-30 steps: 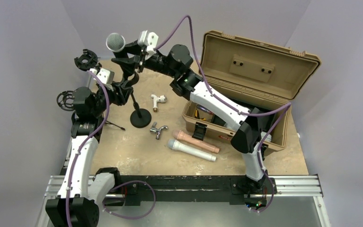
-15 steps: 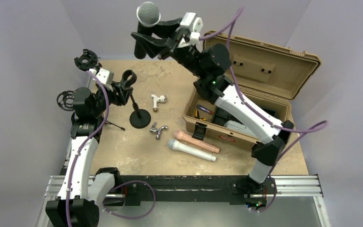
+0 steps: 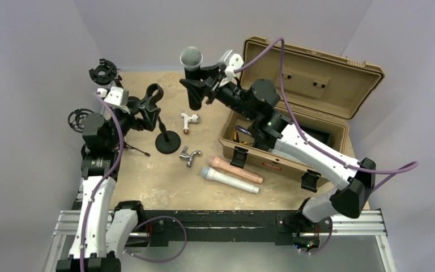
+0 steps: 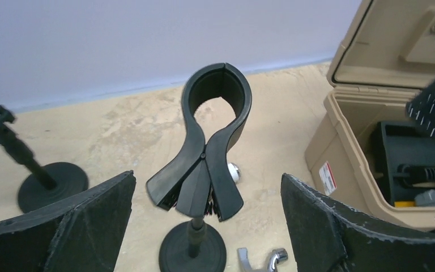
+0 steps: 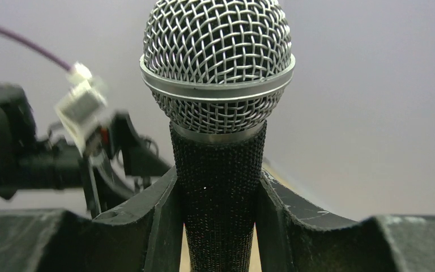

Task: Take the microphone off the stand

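Top external view: at left, the left gripper (image 3: 143, 110), fingers spread and grasping nothing, flanks the stand (image 3: 166, 139), whose clip (image 3: 154, 93) is empty. Right of it, the right gripper (image 3: 205, 85) clamps the microphone (image 3: 192, 76) upright in the air, well clear of the stand. Removal appears done; only set-down may remain.

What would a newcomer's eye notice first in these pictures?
The black microphone with its silver mesh head, held upright by the right gripper over the far side of the table. Then the stand with its empty clip, in front of the open left gripper, and the open tan case at the right.
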